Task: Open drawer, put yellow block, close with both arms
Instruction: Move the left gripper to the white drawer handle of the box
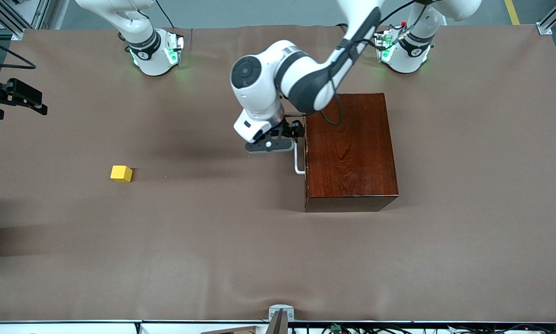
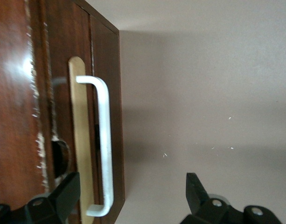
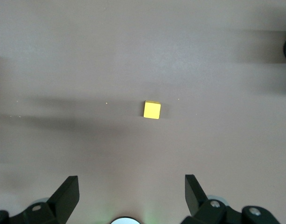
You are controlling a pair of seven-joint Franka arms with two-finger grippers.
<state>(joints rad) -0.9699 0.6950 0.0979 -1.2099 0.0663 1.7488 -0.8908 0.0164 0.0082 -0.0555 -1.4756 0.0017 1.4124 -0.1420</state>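
Broadly, a brown cloth worktop (image 1: 278, 260) fills the front view, lightly creased. At its 12 o'clock edge there is grey floor, with metal framing at the corners and a yellow floor line at about 1 o'clock.

The right pincer (image 3: 131, 186) hangs high over the right arm's end of the worktop, at about 9 o'clock in the front view. Its fingers are spread wide and hold nothing. The block (image 1: 121, 173) lies alone on the cloth, well apart from the box (image 1: 349, 148) and at roughly its 9 o'clock. The right wrist view looks straight down on the block, and shadows streak the cloth around it.

The left arm reaches in from its green-lit base (image 1: 405, 53) at 12 o'clock. It crosses over the box's corner, and its cable (image 1: 329, 113) loops above the glossy lid. The left pincer (image 1: 292, 131) sits at the box's 9 o'clock face, just by the white handle (image 1: 298, 160).

The left wrist view shows the drawer (image 2: 105, 70), which is fully shut. There the handle runs between the two wide-open fingers (image 2: 68, 191), closer to one of them, with neither finger gripping it. A pale strip (image 2: 80, 140) backs the handle. From the front, the arm's wrist hides part of the handle.
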